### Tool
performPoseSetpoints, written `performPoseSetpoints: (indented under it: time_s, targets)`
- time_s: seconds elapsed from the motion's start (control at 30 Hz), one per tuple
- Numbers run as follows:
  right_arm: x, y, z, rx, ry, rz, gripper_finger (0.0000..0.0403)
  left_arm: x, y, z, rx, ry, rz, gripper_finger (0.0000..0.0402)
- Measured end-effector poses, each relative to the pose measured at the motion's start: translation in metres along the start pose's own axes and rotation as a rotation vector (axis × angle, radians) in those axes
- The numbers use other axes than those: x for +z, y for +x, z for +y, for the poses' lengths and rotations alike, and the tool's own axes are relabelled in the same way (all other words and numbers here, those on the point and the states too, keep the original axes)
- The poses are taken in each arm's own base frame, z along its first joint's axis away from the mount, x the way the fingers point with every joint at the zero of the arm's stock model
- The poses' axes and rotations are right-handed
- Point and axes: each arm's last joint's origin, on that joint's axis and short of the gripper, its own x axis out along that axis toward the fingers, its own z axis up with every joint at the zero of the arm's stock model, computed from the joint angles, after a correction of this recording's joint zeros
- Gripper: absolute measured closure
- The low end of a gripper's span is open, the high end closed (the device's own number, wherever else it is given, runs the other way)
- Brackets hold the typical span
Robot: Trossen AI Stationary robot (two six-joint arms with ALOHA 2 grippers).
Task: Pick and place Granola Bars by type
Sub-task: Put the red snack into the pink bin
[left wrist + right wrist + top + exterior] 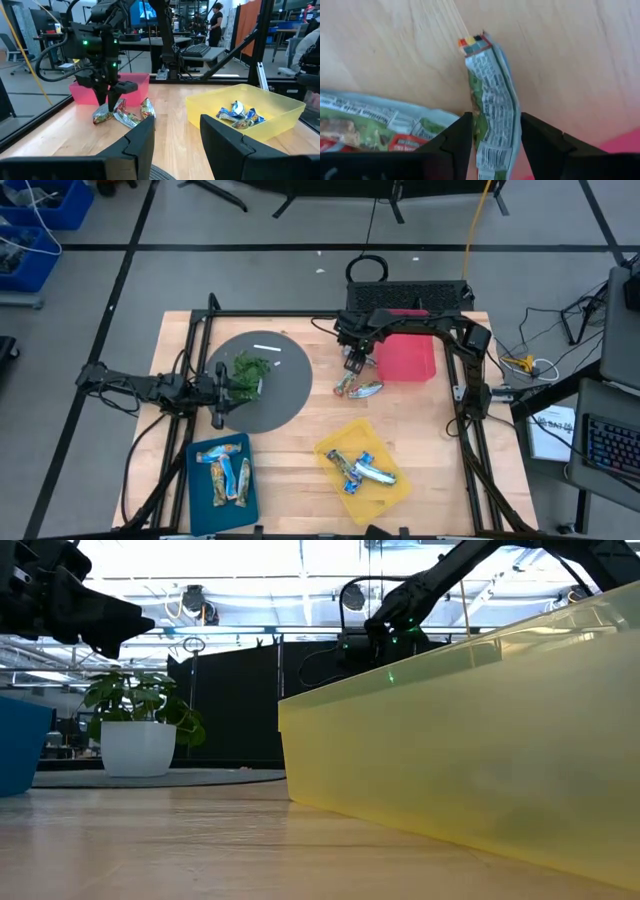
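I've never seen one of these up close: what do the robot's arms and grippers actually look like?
Both arms are dark, jointed and slim, with black cables looped alongside. The right arm shows small green lights. The left gripper and right gripper each end in two flat, blocky, matte black fingers.

The right arm reaches in from the far right of the bench (300, 430) toward its middle, bent at the elbow, wrist turned down. The right end effector (354, 366) points straight down just above the bench, its two fingers (455, 142) parted, one on each side of a silvery granola bar (492, 100) lying flat. The left arm stretches low and level from the left edge, and the left end effector (218, 387) hangs with its fingers (142, 142) apart, holding nothing.
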Motion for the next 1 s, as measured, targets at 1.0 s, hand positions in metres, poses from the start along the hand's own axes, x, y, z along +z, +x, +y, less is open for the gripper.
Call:
performPoseSetpoints:
  time_s: [1.0]
  targets:
    - [0.001,-0.085,0.017,-0.064,-0.007,-0.341,0.0403,0.000,0.000,0.000,0.000,0.000,0.000,0.0238]
